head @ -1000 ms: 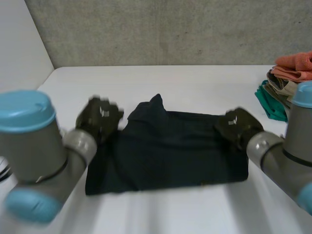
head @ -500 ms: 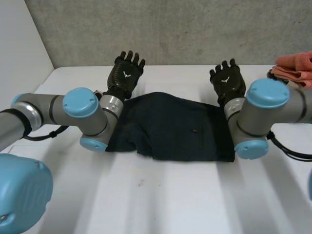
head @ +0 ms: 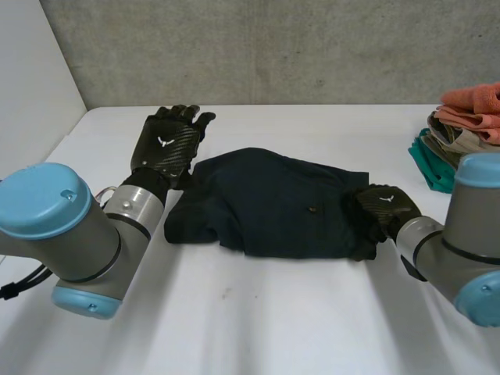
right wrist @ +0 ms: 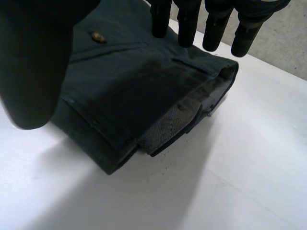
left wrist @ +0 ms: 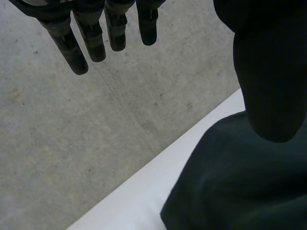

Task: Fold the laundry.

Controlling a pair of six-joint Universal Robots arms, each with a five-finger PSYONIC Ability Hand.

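The folded dark garment [head: 273, 205] lies flat on the white table [head: 258, 312], its layered end beneath the straight, empty fingers of the right hand [head: 383, 207], its other end beside the left hand [head: 162, 148], whose raised fingers are likewise straight and empty, probably freed to regrasp.

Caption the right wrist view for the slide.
Right hand, fingers straight, poised over the layered end of the folded dark garment on the white table.
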